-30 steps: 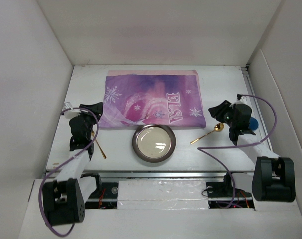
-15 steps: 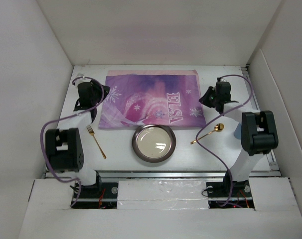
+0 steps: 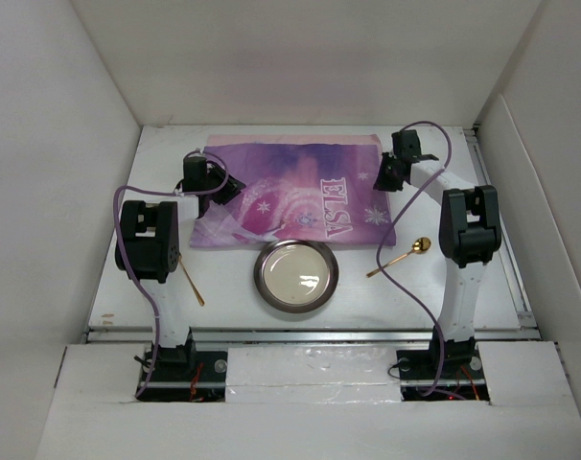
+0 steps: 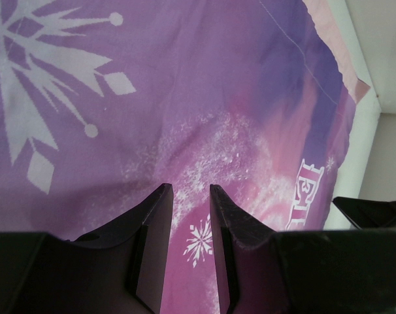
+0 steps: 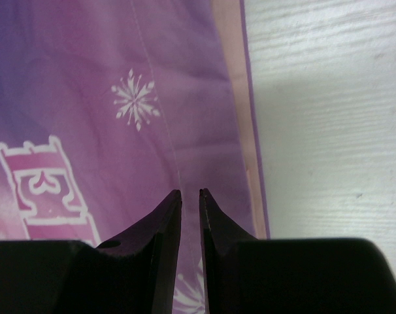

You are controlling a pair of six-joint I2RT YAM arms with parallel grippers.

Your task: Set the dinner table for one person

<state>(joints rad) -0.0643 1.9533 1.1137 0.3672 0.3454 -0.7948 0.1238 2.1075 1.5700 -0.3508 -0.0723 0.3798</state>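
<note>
Mat: under both grippers, left and right, jaws near-closed, empty, probably poised to reposition it.

This looks like a robot test lab, not a home. Plain white walls box in the white dinner table, with two robot arms bolted at its near edge.

Dinner table carries mat, plate, fork, spoon.
</note>
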